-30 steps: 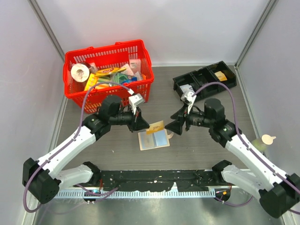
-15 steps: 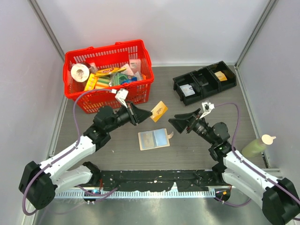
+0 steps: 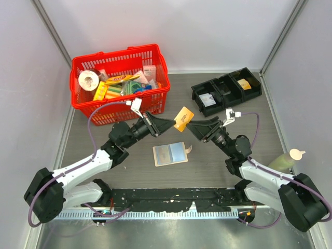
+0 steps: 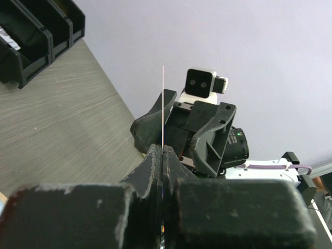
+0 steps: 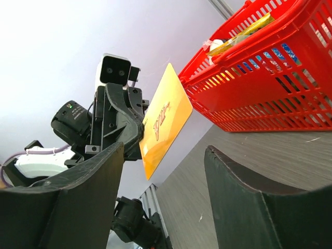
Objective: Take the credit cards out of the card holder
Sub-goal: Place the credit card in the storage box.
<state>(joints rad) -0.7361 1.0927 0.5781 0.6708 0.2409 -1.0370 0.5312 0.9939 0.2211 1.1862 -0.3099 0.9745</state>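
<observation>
Left gripper [image 3: 173, 124] pinches the card [image 3: 184, 119] by one end, its free end pointing at the right gripper [image 3: 193, 126]. That one gapes wide, just short of it.

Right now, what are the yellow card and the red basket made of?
Card: probably plastic, smooth with a slight sheen. It stands flat and stiff, and looks hair-thin edge-on in the left wrist view. Basket: likely moulded plastic, fairly glossy. Its walls are a red lattice of slots broken up by a solid panel.
</observation>
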